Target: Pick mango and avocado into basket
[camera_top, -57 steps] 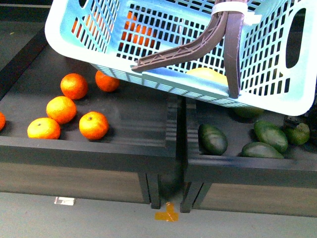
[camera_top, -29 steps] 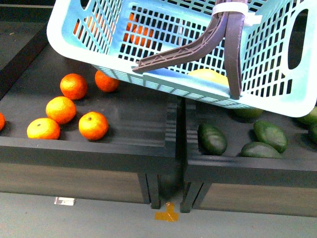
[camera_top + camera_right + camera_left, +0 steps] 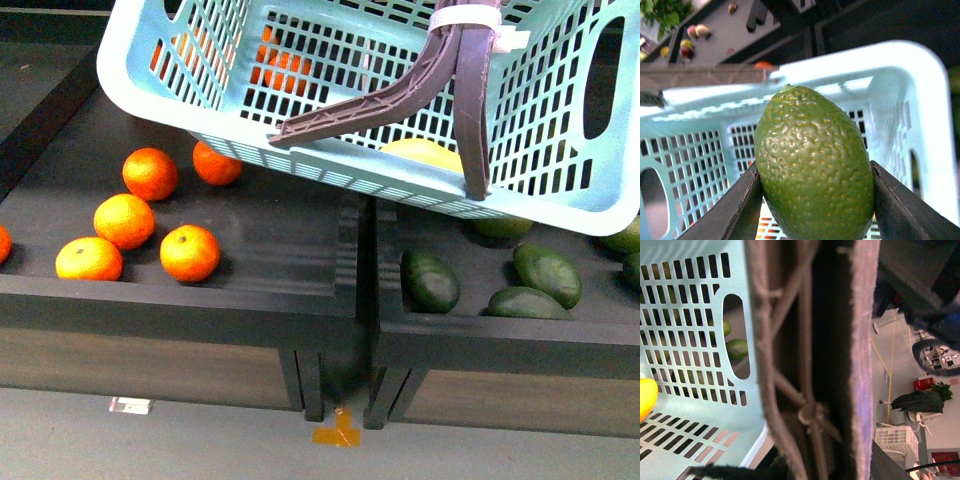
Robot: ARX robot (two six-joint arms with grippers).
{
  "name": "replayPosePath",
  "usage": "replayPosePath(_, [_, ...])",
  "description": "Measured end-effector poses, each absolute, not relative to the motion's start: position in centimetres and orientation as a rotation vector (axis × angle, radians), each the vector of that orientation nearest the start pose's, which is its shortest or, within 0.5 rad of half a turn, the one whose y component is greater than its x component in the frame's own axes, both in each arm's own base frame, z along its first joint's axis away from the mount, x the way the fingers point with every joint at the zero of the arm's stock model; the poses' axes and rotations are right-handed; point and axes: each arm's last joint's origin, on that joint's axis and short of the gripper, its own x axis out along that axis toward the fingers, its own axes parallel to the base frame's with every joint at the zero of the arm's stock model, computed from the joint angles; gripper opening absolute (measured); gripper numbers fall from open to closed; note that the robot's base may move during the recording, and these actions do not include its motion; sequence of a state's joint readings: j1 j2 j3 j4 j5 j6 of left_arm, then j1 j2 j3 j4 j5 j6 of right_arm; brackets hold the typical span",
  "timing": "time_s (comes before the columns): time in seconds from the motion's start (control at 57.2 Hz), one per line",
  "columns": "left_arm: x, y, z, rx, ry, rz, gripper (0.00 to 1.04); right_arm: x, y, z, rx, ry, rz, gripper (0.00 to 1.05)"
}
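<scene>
In the right hand (image 3: 816, 202), one avocado (image 3: 812, 160); basket (image 3: 330, 178) holds seemingly one mango (image 3: 425, 153).

I count one basket (image 3: 122, 75) with two brown handles (image 3: 370, 103). Inside it lies one mango (image 3: 425, 152). One avocado (image 3: 812, 165) sits in my right claw (image 3: 815, 212). There are two bins. In the left bin (image 3: 200, 296) I see five whole oranges (image 3: 190, 253) and one more cut by the edge. In the right bin (image 3: 500, 336) are three whole avocados (image 3: 430, 281) and three green fruits (image 3: 503, 228) only partly seen.
</scene>
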State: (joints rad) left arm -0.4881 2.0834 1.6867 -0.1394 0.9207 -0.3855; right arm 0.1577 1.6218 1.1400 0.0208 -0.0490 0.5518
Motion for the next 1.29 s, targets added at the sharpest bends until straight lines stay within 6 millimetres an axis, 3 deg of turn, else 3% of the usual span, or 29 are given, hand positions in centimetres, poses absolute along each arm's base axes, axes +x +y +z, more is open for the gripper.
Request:
replayPosePath(0.087, [40.6,-24.2,25.0,-0.434,0.831,-1.246,0.11,36.6,7.3,24.8,0.498,0.532,0.04,0.53])
replayPosePath(0.21, [40.7,-24.0,24.9,-0.438,0.834,-1.233,0.11,37.0,8.0,24.3,0.48,0.521,0.014,0.53])
replayPosePath(0.454, [40.7,-23.9,24.9,-0.443,0.839,-1.247,0.11,36.9,8.3,24.4,0.448,0.493,0.018,0.92])
replayPosePath(0.507, [40.7,-24.0,24.9,-0.444,0.841,-1.254,0.11,36.6,8.2,24.5,0.439,0.486,0.01,0.97])
replayPosePath(0.594, [40.5,-24.2,24.9,-0.447,0.847,-1.267,0.11,35.7,7.7,25.0,0.397,0.449,-0.026,0.96])
replayPosePath(0.716, [40.1,-24.9,24.9,-0.435,0.846,-1.289,0.11,32.4,5.7,27.2,0.27,0.331,-0.125,0.96])
replayPosePath(0.838, [40.5,-24.4,24.8,-0.441,0.845,-1.261,0.11,26.5,2.3,30.2,0.162,0.16,-0.275,0.96])
replayPosePath(0.961, [40.5,-24.4,24.8,-0.437,0.841,-1.247,0.11,22.5,-0.1,29.1,0.107,0.186,-0.355,0.96])
replayPosePath(1.031, [40.7,-24.1,24.8,-0.438,0.837,-1.234,0.11,19.9,0.2,27.6,0.091,0.27,-0.348,0.96])
replayPosePath(1.153, [40.7,-24.1,24.8,-0.44,0.839,-1.244,0.11,17.5,0.1,26.1,0.047,0.002,-0.012,0.69])
replayPosePath(1.293, [40.6,-24.2,24.8,-0.44,0.842,-1.25,0.11,16.0,0.0,22.6,0.017,0.016,0.0,0.36])
